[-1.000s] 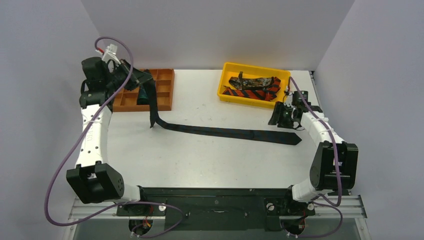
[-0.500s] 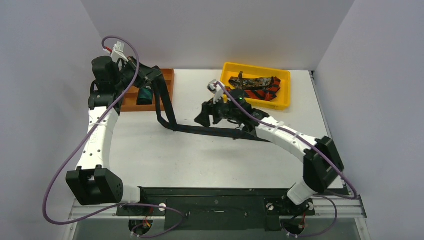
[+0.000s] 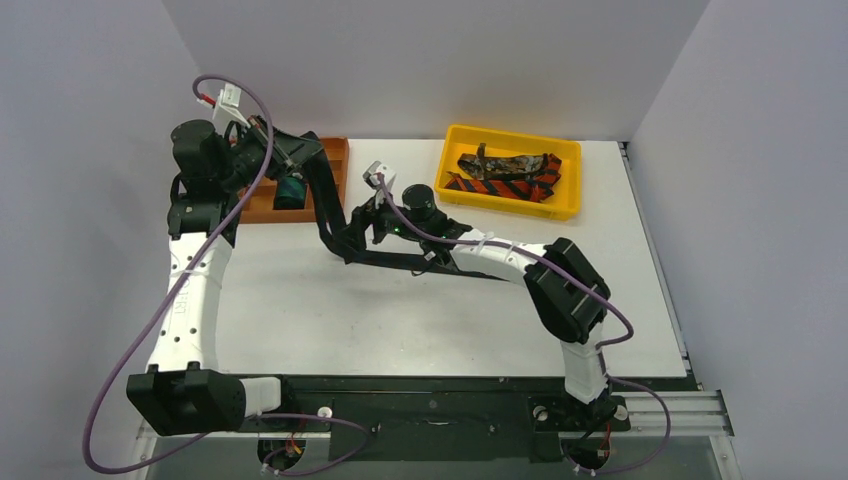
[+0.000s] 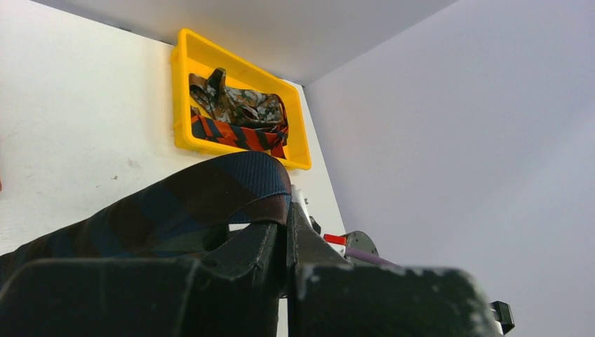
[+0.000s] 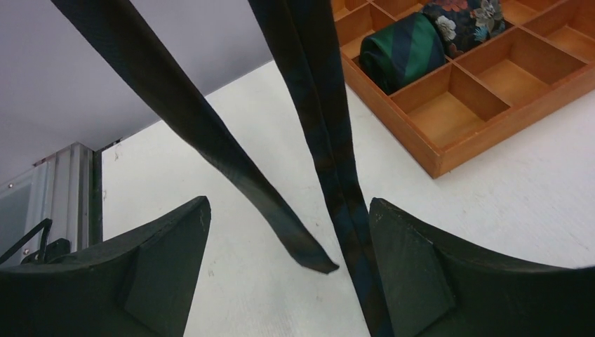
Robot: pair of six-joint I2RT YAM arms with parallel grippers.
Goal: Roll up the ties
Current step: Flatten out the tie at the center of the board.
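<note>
My left gripper (image 3: 303, 155) is shut on the navy-black tie (image 3: 323, 200) and holds it above the wooden organizer's right edge. The tie folds over the jaws in the left wrist view (image 4: 238, 186). It hangs to the table and trails right under my right arm. My right gripper (image 3: 354, 236) is open, well above the table, with both hanging strands between its fingers (image 5: 414, 260). The tie's narrow end (image 5: 302, 256) dangles free, and the other strand (image 5: 337, 189) runs close to the right finger. The red-orange striped tie (image 3: 500, 188) and the mottled brown tie (image 3: 512, 164) lie in the yellow bin (image 3: 500, 204).
The wooden compartment organizer (image 5: 477, 133) at the back left holds a green-navy striped roll (image 5: 403, 53) and a dark teal floral roll (image 5: 466, 17). The yellow bin also shows in the left wrist view (image 4: 181, 98). Grey walls close the back and both sides.
My right arm has swung from the table's right side across to the hanging tie at the left. My left gripper has lifted the tie higher.
</note>
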